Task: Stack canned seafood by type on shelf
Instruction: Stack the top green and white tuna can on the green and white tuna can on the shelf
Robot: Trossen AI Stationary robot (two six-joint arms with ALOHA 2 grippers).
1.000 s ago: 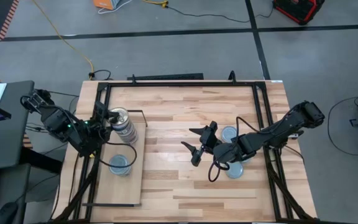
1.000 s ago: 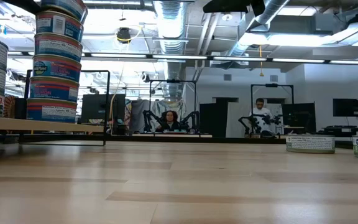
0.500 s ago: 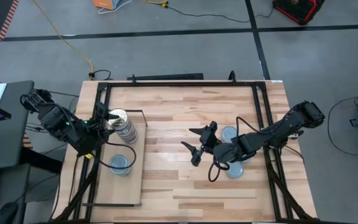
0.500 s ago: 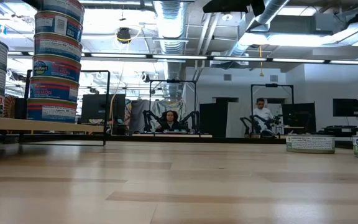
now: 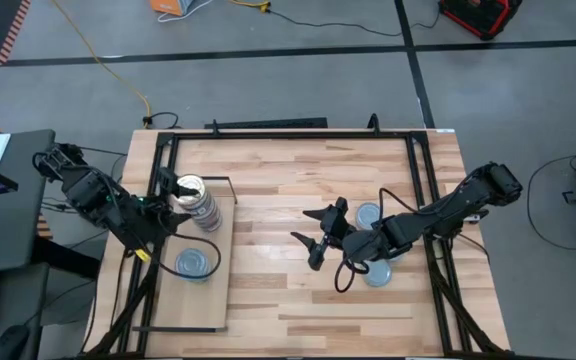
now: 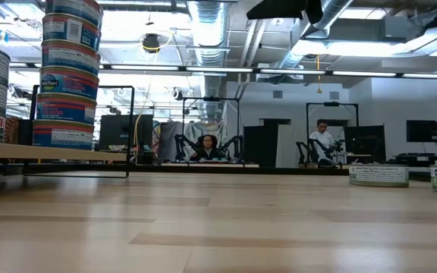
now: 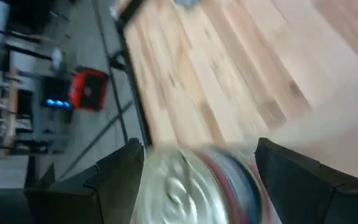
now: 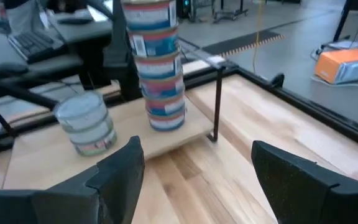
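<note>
**A:** The left gripper (image 5: 164,207) stood with its fingers spread, just beside the tall stack of gold-topped tins (image 5: 196,200) on the shelf (image 5: 200,300), gripping nothing as far as I could see. In its wrist view the top tin sat between the two fingers, too blurred to say if either touched it. The right gripper (image 5: 313,235) was spread too and empty, hovering over bare tabletop (image 5: 278,170) near the middle.

**B:** And how far along was the job?

**A:** Well on, I'd judge. The gold stack was several tins high, and a shorter stack of silver-blue tins (image 5: 195,263) stood near it on the same board. The right wrist view showed both stacks upright and apart.

**B:** What was left?

**A:** At least two loose tins (image 5: 369,214) lay on the tabletop by the right arm, partly hidden beneath it. The low view showed tins (image 6: 378,175) at that side, off the shelf. I couldn't tell their type.

**B:** Any worry?

**A:** The tall stack looked tippy to me.
</note>
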